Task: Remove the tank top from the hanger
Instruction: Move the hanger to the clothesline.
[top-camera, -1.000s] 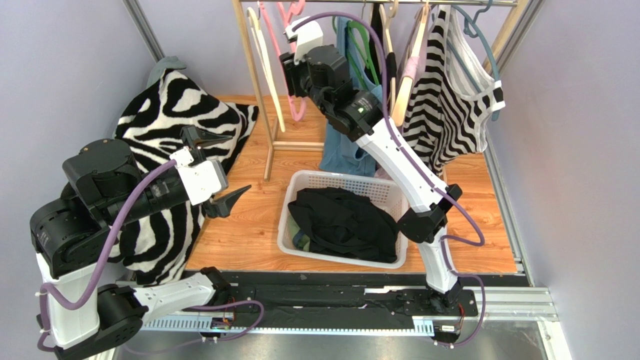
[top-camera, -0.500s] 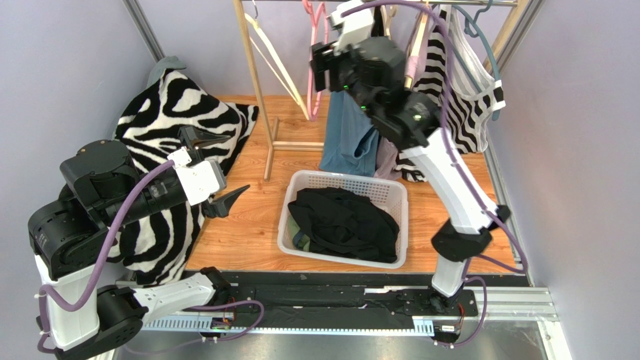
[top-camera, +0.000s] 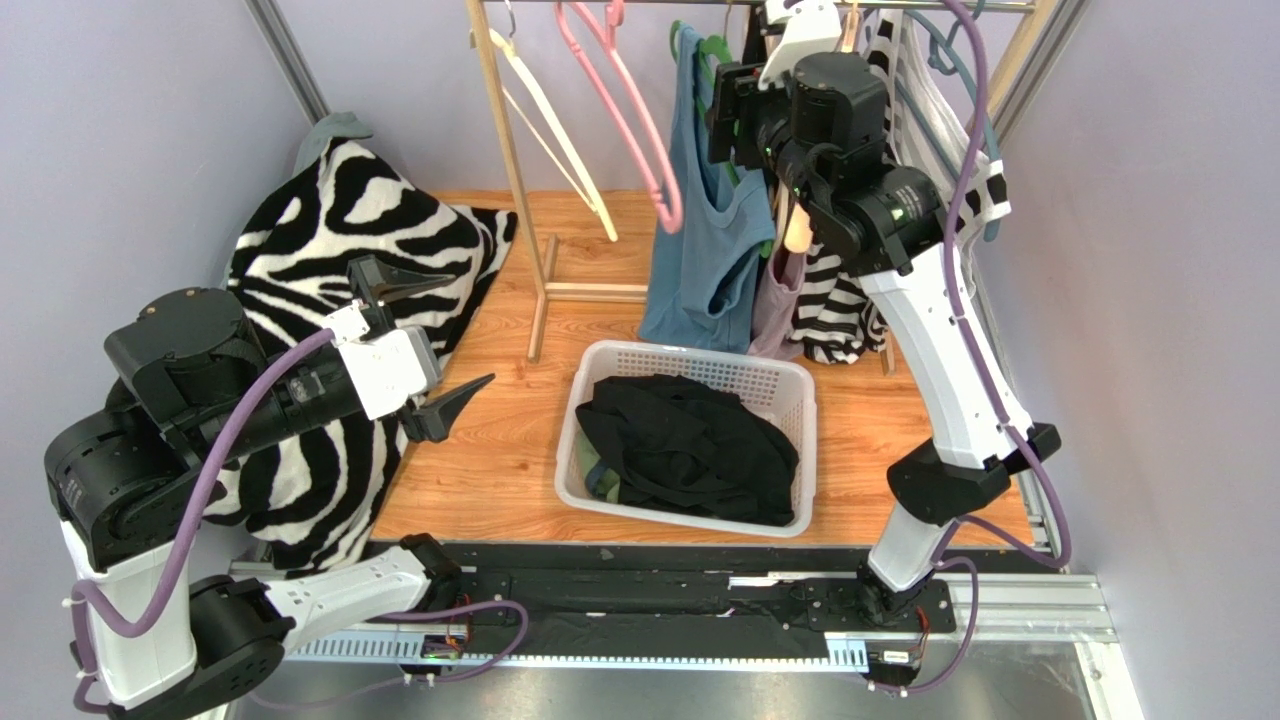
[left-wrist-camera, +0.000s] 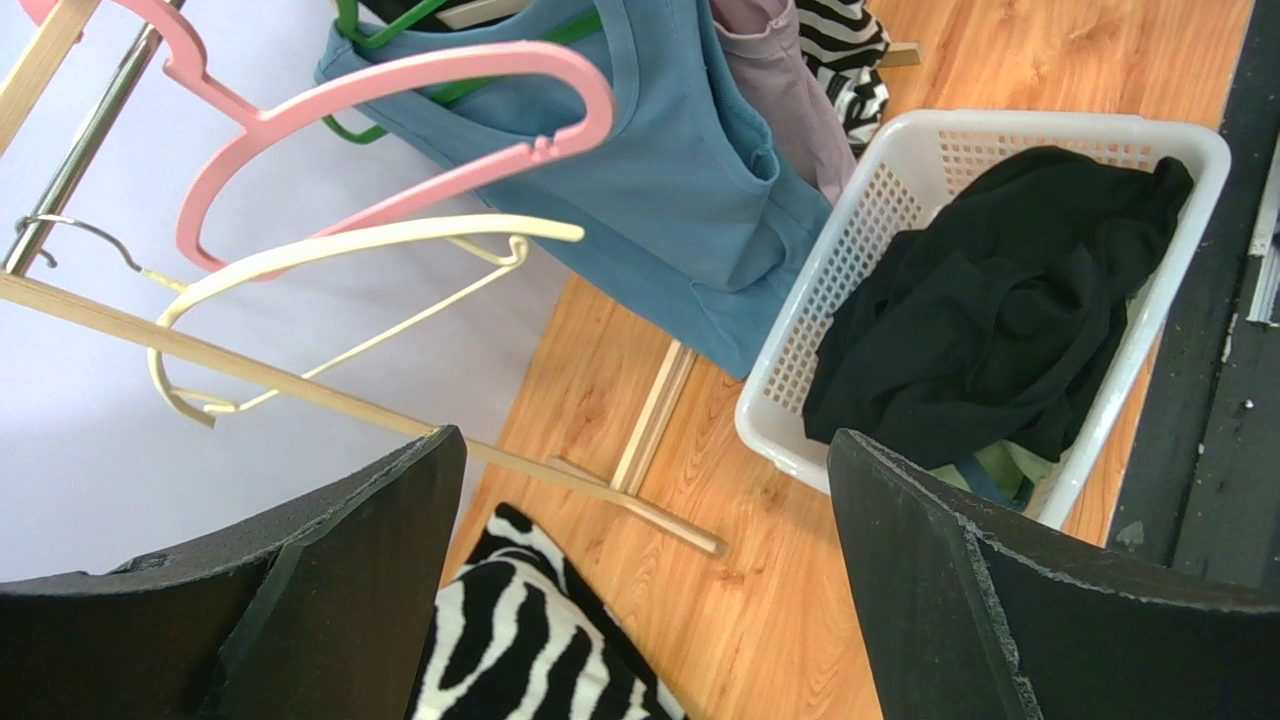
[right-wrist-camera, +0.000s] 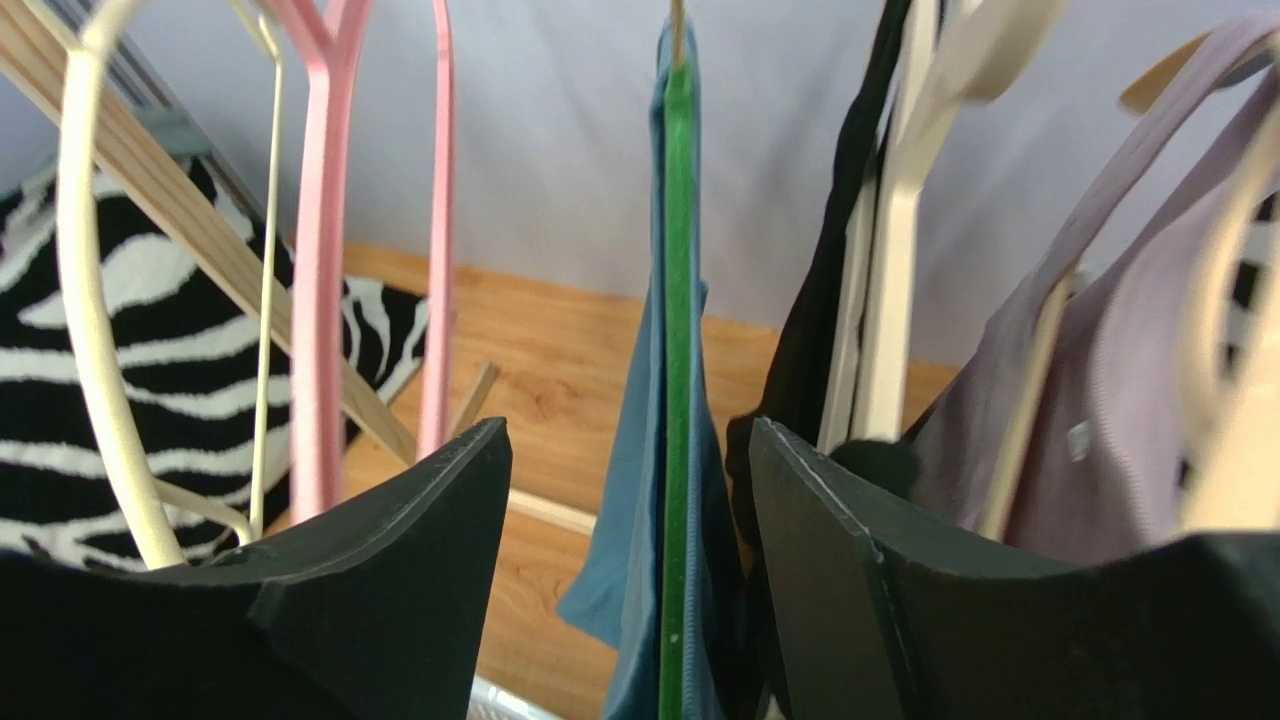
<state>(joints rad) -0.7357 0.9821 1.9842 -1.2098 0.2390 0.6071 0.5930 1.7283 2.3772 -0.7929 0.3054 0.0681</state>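
Your right gripper (right-wrist-camera: 624, 438) is raised to the clothes rack with its fingers parted and nothing pinched between them. The blue tank top (right-wrist-camera: 639, 510) hangs straight ahead of it, lined up with the gap between the fingers and still on its green hanger (right-wrist-camera: 676, 300). From the wrist view you cannot tell whether the hanger sits inside the gap or just beyond the fingertips. Beyond the left finger hang a bare pink hanger (right-wrist-camera: 316, 300) and a cream hanger (right-wrist-camera: 83, 330), both empty. Beyond the right finger are a dark garment and a lilac top (right-wrist-camera: 1082, 435), hanging close beside the tank top. Below and nearer than this gripper, the white basket (top-camera: 684, 360) stands on the wooden floor with black clothes (top-camera: 684, 443) heaped in it. The hem of the tank top hangs just above the basket's far rim. Your left gripper (top-camera: 475, 327) is well apart from the rack, spread to its widest and holding nothing. It hovers beside the zebra-print cloth (top-camera: 353, 210), with the basket ahead of it and the tank top further ahead and above.
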